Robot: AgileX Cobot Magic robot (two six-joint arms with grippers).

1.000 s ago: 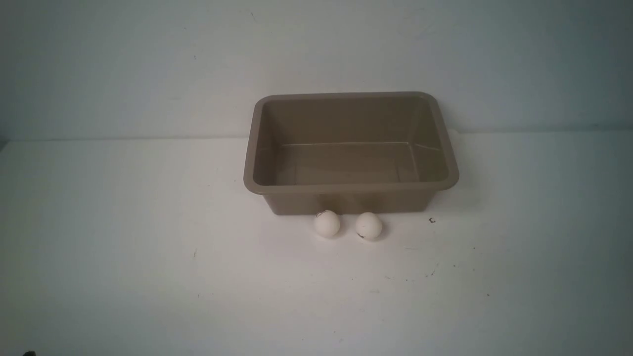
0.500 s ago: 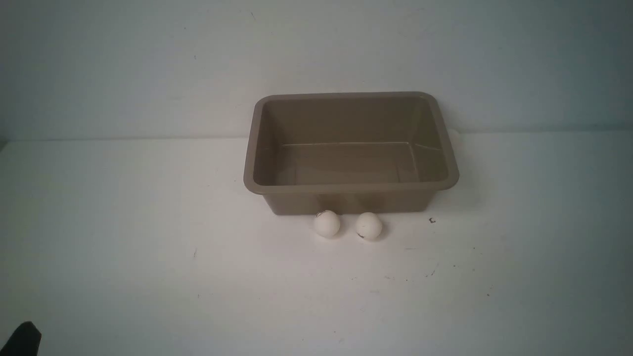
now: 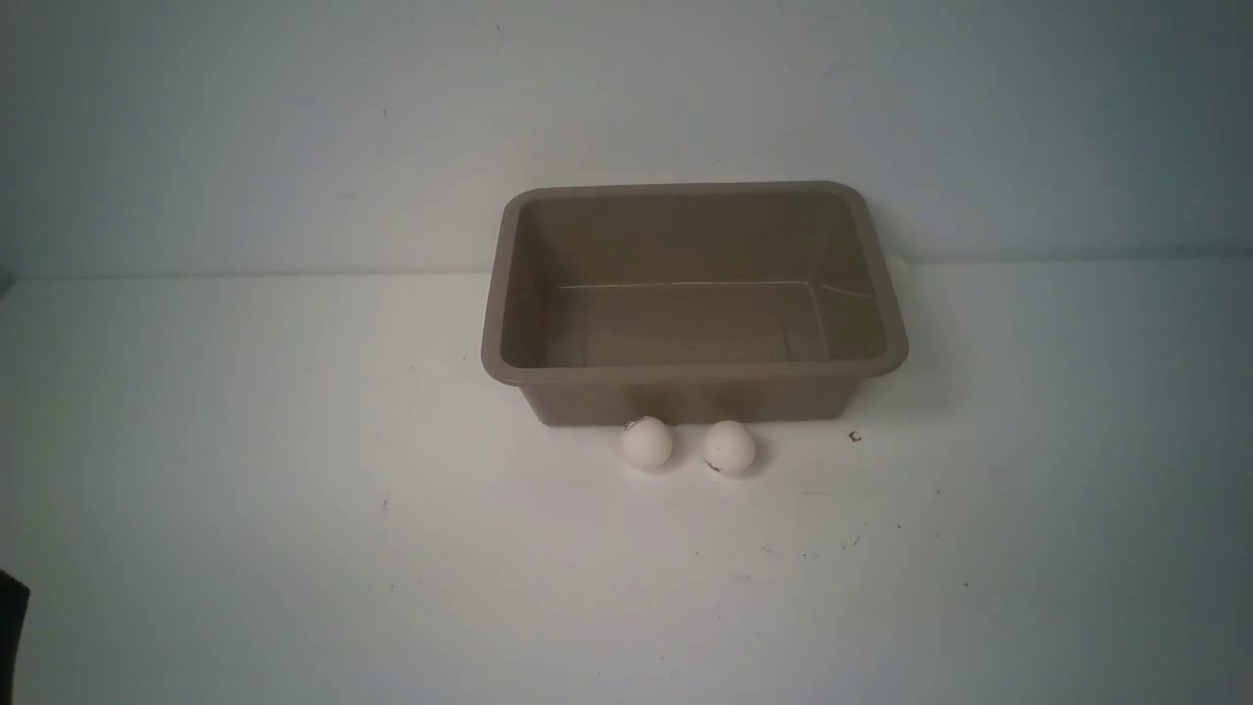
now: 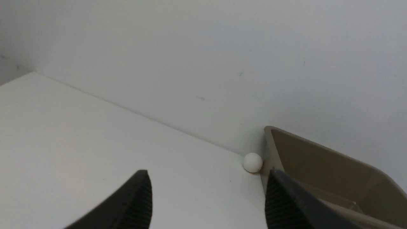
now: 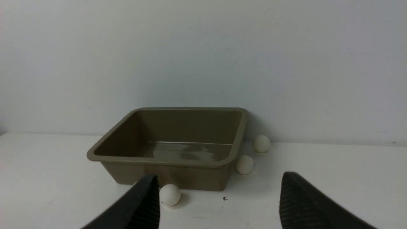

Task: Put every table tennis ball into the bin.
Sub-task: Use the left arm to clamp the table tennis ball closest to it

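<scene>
Balls (image 3: 647, 443) lie outside the empty bin (image 3: 685, 373) (two hug its near wall), left gripper (image 4: 208, 174) and right gripper (image 5: 219, 176) gape empty, and a jaw clipping that wall could send one rolling.

Front view: set high between the arms, facing forward and down across the desk (image 3: 294, 490) to the wall (image 3: 294, 147); bin (image 3: 690, 373) centred, at middle range.
Left wrist view: low, angled past the open left claw (image 4: 208, 178) toward one bin corner.
Right wrist view: low, facing the bin's long side through the open right claw (image 5: 219, 178).
Shared by all three: bin, desk, wall.
</scene>
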